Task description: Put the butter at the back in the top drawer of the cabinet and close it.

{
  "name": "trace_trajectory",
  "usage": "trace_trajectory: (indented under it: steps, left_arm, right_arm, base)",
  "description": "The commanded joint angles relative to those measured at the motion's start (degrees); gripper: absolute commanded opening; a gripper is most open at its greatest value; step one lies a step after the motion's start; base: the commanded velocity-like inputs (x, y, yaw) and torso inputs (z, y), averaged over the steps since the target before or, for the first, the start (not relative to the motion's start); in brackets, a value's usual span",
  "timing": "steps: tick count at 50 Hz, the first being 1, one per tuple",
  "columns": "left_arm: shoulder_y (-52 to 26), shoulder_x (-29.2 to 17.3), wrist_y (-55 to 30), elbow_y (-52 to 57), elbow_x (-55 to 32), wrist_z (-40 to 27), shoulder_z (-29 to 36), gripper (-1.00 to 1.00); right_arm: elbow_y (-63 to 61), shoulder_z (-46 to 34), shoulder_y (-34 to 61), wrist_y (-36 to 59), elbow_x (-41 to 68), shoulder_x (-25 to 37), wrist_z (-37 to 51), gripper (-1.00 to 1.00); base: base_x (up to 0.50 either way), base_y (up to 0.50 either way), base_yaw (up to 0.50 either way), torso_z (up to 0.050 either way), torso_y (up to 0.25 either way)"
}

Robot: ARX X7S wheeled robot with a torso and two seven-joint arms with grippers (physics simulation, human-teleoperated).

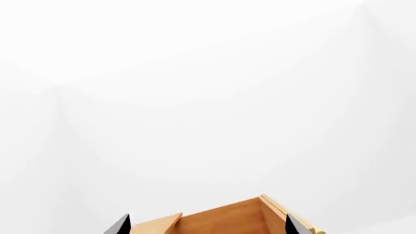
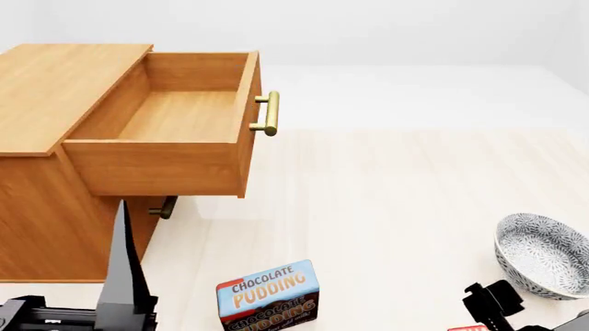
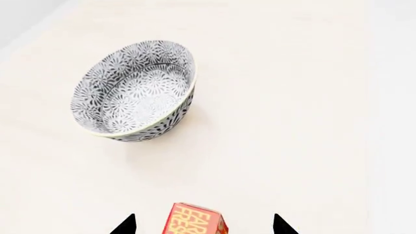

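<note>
One small red-and-orange butter box point(image 3: 192, 222) shows only its upper end in the right wrist view, sitting between the two dark fingertips point(image 3: 124, 226) of the right gripper point(image 3: 201, 225). The jaws stand wide apart on either side of it with clear gaps, so they grip nothing. In the head view a mere red sliver of the box point(image 2: 467, 328) shows at the near edge of the pale floor point(image 2: 387, 207), beside the black right gripper body; it is probably lying on the floor, though too little shows to be sure. Just beyond it stands a round ceramic bowl with a black-and-white floral pattern point(image 3: 133, 92), near the floor's right edge. A brown-and-blue chocolate pudding box point(image 2: 269, 296) stands well to the left of the butter, near the floor's near edge. At the far left stands the honey-coloured wooden cabinet point(image 2: 55, 89), its top drawer point(image 2: 175, 114) pulled fully out, plain wood inside and holding nothing, its brass bar handle point(image 2: 269, 114) facing right. The left gripper point(image 1: 208, 225) has its dark tips spread wide, holding nothing, with the open drawer showing between them.
</note>
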Motion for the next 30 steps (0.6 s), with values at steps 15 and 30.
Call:
trace_trajectory:
  steps: [15,30]
  left_arm:
    - [4.0,2.6,3.0,-4.2,-1.5,0.2,-2.6,1.00]
    - [6.0,3.4,3.7,-5.8,-2.3,0.7,-3.9,1.00]
  right_arm:
    - [9.1,-1.9,3.3,-0.3,3.0,0.9,0.8,1.00]
    - [15.9,-2.7,8.2,-0.6,1.9,2.1,0.2,1.00]
  base:
    - [0.00,0.00,0.00,0.000,0.000]
    - [0.00,0.00,0.00,0.000,0.000]
